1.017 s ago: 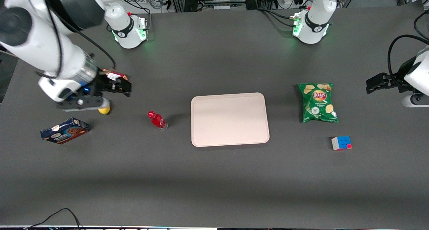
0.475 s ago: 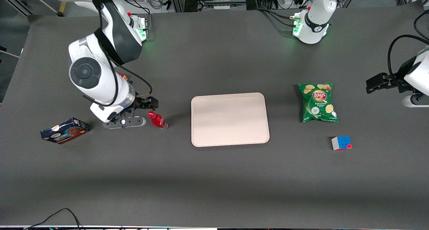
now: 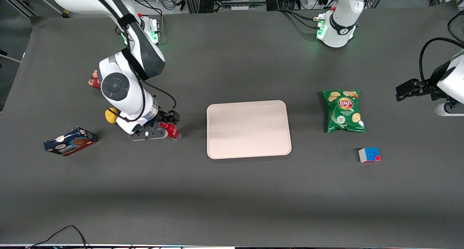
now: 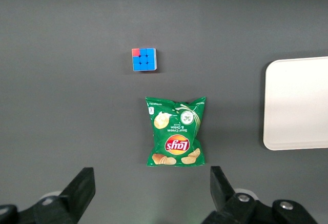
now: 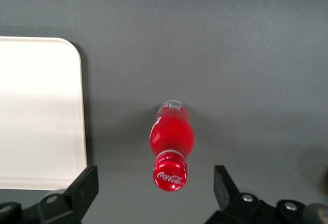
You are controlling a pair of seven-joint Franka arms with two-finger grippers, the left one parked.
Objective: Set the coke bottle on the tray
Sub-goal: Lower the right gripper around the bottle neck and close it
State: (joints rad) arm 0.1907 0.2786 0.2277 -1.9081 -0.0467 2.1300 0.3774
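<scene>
The coke bottle (image 3: 174, 133) stands upright on the dark table, beside the short edge of the tray (image 3: 248, 128) that faces the working arm's end. My right gripper (image 3: 166, 125) hovers directly over the bottle's top, the cap showing between its fingers in the front view. In the right wrist view the red cap, red label and clear base of the coke bottle (image 5: 171, 141) show from above. There the gripper (image 5: 155, 188) is open, one finger (image 5: 84, 183) on each side of the cap, not touching it. The tray (image 5: 38, 111) is bare.
A blue cookie box (image 3: 70, 141), a yellow ball (image 3: 111, 115) and a small red box (image 3: 94, 79) lie toward the working arm's end. A green Lay's bag (image 3: 343, 110) and a puzzle cube (image 3: 369, 154) lie toward the parked arm's end.
The right arm has swung from near the yellow ball toward the tray and come down. Its gripper now hangs over the bottle. The bottle and tray have not moved.
</scene>
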